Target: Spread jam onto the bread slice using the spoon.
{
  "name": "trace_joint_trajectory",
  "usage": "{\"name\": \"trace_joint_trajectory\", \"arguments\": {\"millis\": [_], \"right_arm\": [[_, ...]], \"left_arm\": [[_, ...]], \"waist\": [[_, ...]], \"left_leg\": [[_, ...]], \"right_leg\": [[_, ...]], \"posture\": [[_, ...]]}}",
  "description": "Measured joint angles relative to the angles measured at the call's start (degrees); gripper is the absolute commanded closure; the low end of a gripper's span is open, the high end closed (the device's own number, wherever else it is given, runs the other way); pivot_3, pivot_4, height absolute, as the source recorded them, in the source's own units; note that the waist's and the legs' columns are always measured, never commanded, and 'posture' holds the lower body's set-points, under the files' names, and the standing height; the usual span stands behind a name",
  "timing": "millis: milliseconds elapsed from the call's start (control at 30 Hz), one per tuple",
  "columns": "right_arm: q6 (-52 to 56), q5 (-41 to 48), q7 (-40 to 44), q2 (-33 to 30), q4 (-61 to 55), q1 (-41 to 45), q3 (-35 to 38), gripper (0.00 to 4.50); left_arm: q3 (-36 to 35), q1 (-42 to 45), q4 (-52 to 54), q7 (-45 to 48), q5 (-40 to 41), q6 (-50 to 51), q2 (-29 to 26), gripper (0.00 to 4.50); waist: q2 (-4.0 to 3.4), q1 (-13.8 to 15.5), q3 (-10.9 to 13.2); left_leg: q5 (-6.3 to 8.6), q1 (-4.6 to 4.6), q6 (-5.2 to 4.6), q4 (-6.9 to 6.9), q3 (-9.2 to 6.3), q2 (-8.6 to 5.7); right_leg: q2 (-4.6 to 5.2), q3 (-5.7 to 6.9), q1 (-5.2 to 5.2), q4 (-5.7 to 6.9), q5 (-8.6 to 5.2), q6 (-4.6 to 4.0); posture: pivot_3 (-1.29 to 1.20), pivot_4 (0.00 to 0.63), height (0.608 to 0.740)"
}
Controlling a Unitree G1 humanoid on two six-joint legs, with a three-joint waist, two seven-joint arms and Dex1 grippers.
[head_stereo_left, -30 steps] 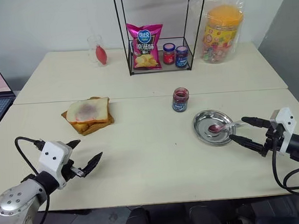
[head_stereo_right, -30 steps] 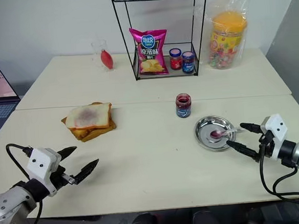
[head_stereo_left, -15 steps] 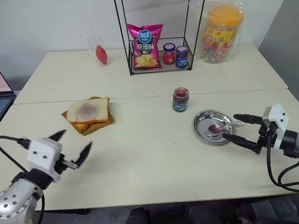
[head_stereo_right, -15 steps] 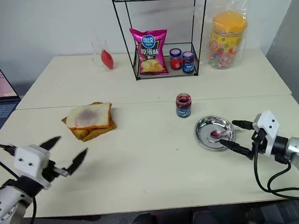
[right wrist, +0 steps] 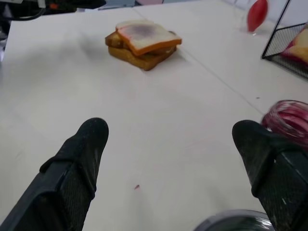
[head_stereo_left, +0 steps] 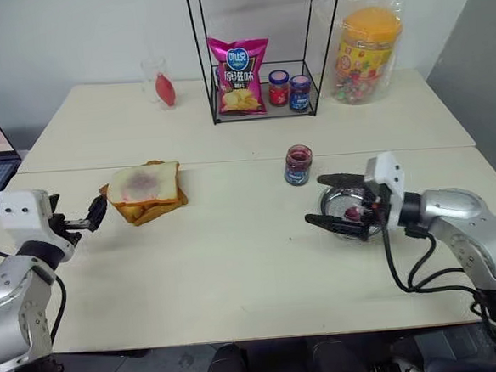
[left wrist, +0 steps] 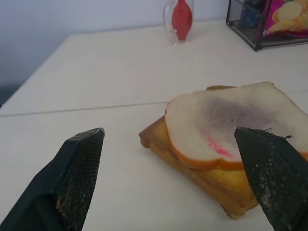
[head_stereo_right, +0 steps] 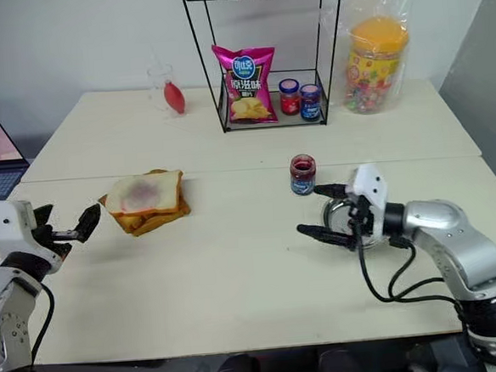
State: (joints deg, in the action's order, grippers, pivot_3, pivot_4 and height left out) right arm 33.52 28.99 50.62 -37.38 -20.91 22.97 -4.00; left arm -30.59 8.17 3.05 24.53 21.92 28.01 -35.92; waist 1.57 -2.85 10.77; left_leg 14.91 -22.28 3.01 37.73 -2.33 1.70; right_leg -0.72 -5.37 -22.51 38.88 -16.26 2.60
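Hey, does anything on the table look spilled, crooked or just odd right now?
Little stands out. The bread slice sits askew on the toast stack, overhanging it, with a purplish jam stain at its centre. The jam jar stands open, without a lid. A tiny red speck marks the table.

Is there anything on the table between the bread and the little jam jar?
No, just bare table between the bread slice and the jam, as the left eye view shows.
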Motion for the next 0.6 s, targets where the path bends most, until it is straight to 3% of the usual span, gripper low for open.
{"name": "trace_joint_trajectory", "arguments": {"millis": [167,600], "right_arm": [[2.1,0.7,0.1,2.2,-0.6,3.0,-2.3,0.01],[1.1,1.1,2.9,2.6,-0.1,5.1,-3.8,0.01]], "left_arm": [[3.0,6.8,-7.4,0.6,-0.1,0.9,-0.1,0.0],[7.8,16.4,-19.2,2.9,-0.3,2.8,-0.8,0.0]], "waist": [[0.05,0.3,0.0],[0.06,0.6,0.0]], "left_leg": [[-0.01,-0.72,0.01,0.12,-0.19,-0.01],[-0.01,-0.73,0.01,0.1,-0.25,-0.01]], "right_leg": [[0.01,0.19,-0.67,0.11,0.2,-0.26],[0.03,0.27,-0.69,0.14,0.21,-0.28]], "posture": [[0.0,0.15,0.74],[0.0,0.15,0.74]]}}
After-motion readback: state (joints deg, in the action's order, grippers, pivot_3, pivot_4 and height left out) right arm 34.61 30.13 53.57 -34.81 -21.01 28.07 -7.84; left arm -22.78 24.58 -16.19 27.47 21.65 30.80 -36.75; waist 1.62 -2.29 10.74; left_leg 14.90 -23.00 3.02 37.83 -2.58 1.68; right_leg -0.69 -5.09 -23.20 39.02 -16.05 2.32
